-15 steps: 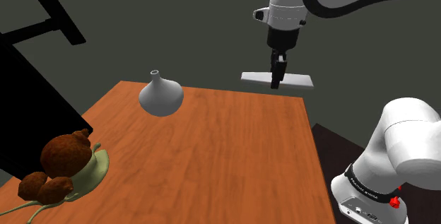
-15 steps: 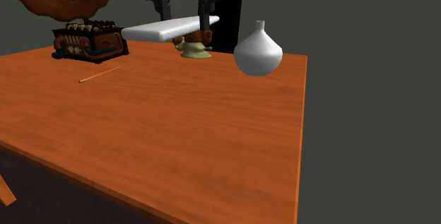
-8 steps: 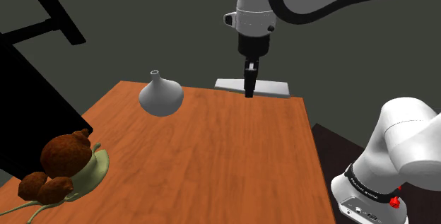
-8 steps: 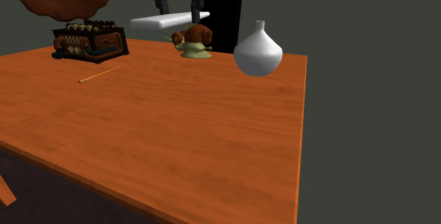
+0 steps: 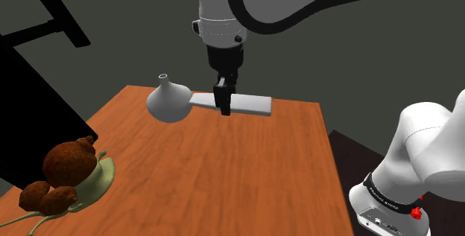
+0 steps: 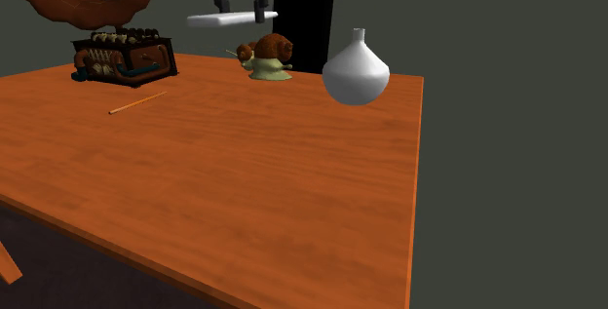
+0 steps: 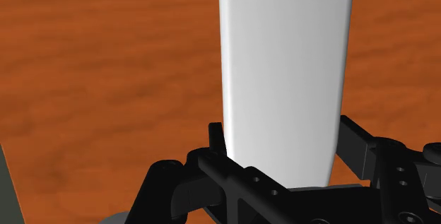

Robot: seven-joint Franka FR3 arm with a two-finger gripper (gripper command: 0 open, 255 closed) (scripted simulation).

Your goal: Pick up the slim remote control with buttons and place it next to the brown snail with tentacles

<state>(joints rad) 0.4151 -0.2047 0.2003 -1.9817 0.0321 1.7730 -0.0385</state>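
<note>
Jaws clasp the white remote across its middle, above the table.

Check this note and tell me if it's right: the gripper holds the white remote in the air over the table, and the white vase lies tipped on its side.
Wrong on one count: the white vase is not tipped over. It stands upright on the table, neck up, as the second exterior view shows. The rest holds: the gripper holds the white remote in the air over the table.
</note>
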